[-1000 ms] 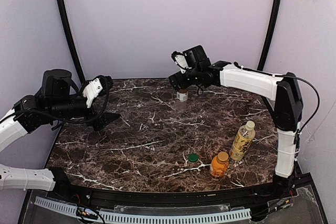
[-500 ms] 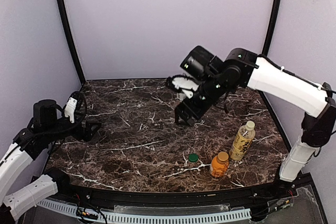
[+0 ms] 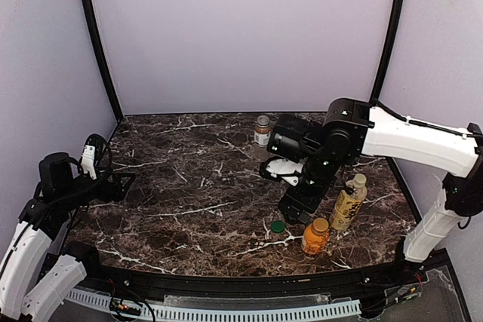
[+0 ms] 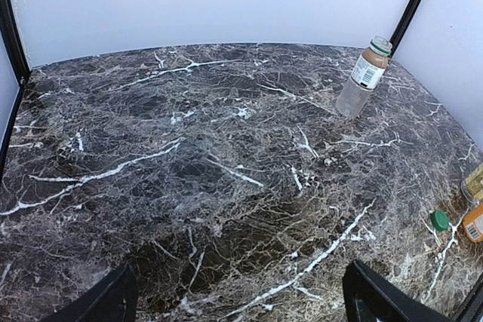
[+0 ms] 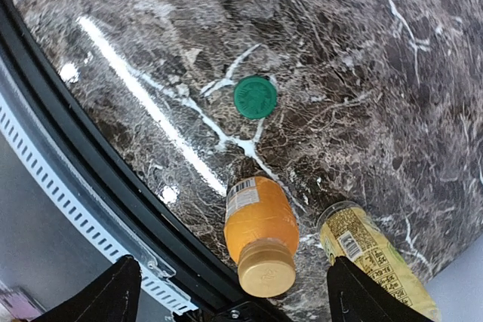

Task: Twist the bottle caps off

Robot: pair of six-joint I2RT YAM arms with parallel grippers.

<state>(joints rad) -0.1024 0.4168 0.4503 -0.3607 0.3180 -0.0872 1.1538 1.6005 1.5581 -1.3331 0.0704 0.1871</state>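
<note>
Jaws spread wide and empty, our right gripper (image 5: pixel 232 259) hangs over the short orange bottle (image 5: pixel 260 220), whose tan cap (image 5: pixel 266 268) is on; we judge this a lineup for gripping that cap; the yellow-labelled bottle (image 5: pixel 362 243) stands just beside it, also capped; a loose green cap (image 5: pixel 255 96) lies near on the marble table (image 5: pixel 377 50); the brownish bottle (image 4: pixel 362 77) stands at the far edge; our left gripper (image 4: pixel 240 265), equally wide and empty, waits well apart, out of the way.

Left wrist view: orange bottle (image 4: pixel 475 222) and yellow-labelled bottle (image 4: pixel 475 180) cropped by the right edge, only slivers show. Right wrist view: yellow-labelled bottle runs off the bottom-right corner, cap not visible. Label print on brownish bottle (image 3: pixel 262 130) too small to read.
</note>
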